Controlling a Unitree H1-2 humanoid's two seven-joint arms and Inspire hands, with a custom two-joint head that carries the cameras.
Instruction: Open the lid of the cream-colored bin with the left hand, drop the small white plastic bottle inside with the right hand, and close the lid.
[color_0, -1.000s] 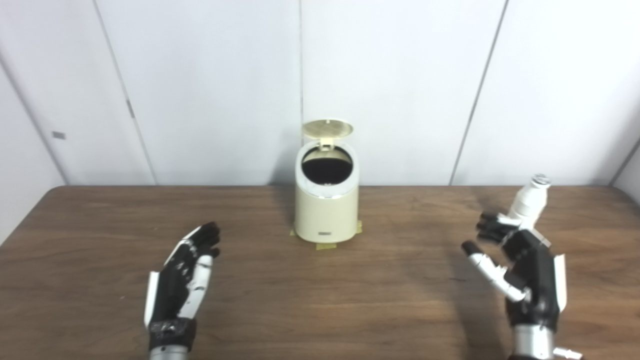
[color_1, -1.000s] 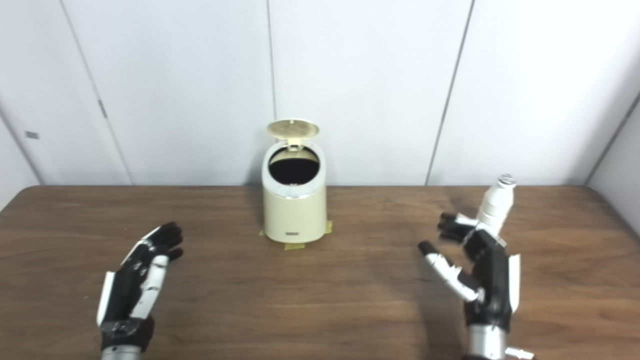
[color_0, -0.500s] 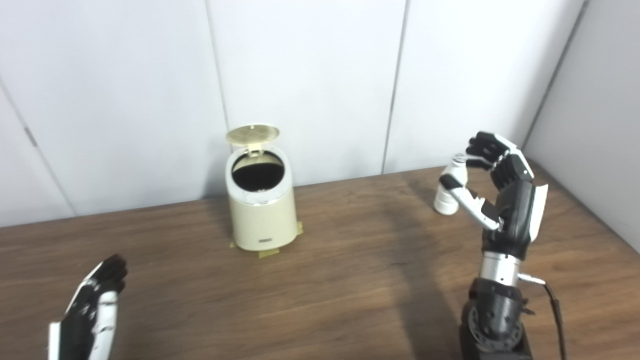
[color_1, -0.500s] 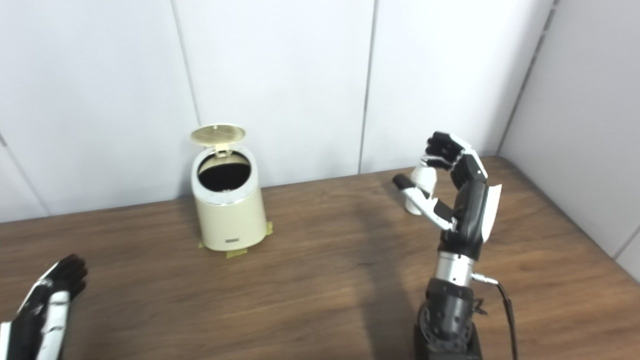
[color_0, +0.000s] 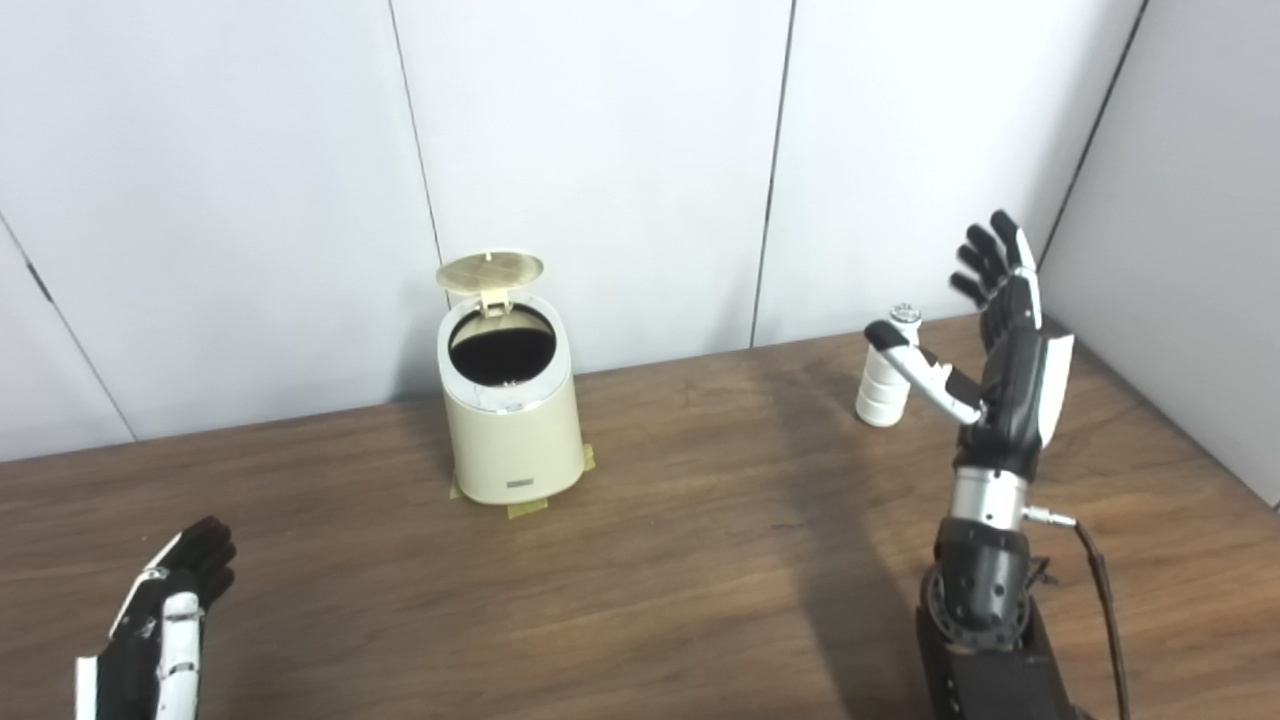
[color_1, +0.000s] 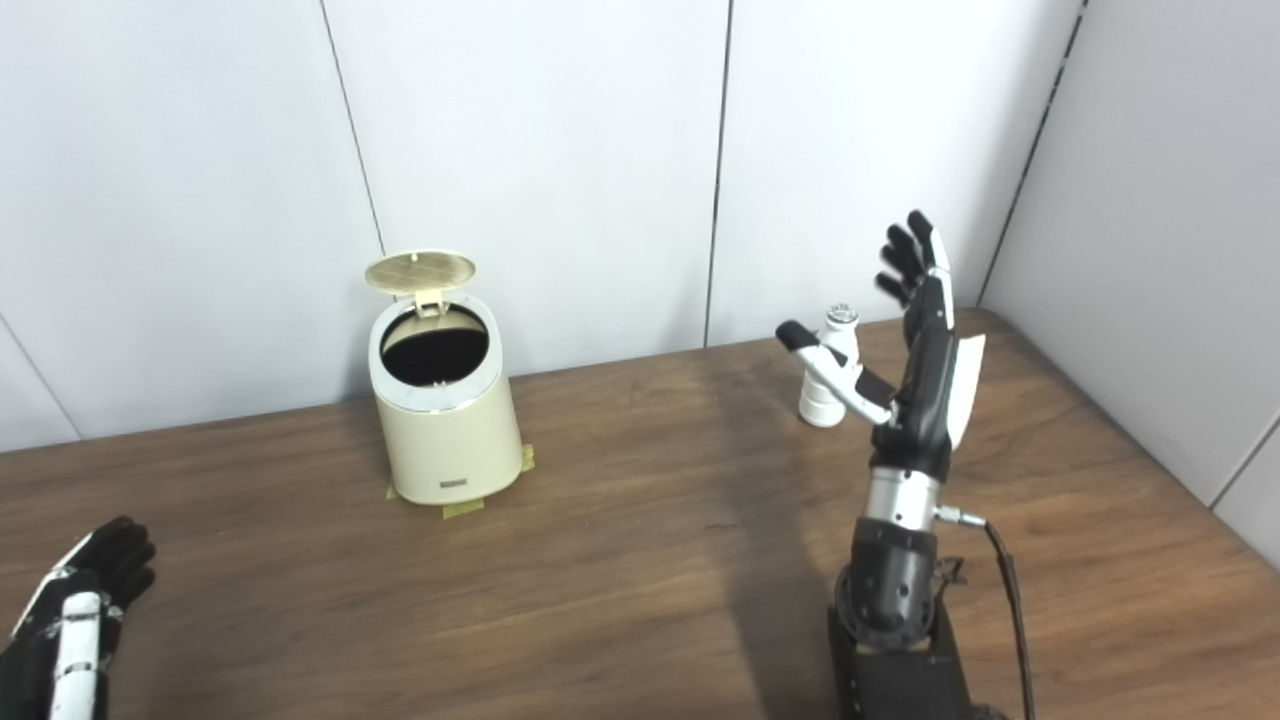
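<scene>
The cream-colored bin (color_0: 510, 425) stands near the back of the wooden table (color_0: 650, 590), its round lid (color_0: 490, 272) tipped up and the dark inside showing. The small white plastic bottle (color_0: 885, 375) stands upright on the table at the back right. My right hand (color_0: 1000, 330) is raised beside the bottle with fingers spread, open, its thumb crossing in front of the bottle; I cannot tell if it touches. My left hand (color_0: 160, 630) is low at the bottom left, open and holding nothing, far from the bin.
Yellow tape tabs (color_0: 525, 508) mark the bin's foot. White wall panels rise right behind the table, and a side wall closes in at the far right. The right forearm and its cable (color_0: 1095, 590) stand over the table's right part.
The camera has swung right, so the whole scene shifted left. My right hand, curled around the bottle half a second ago, has spread its fingers upward. The bottle stands in place.
</scene>
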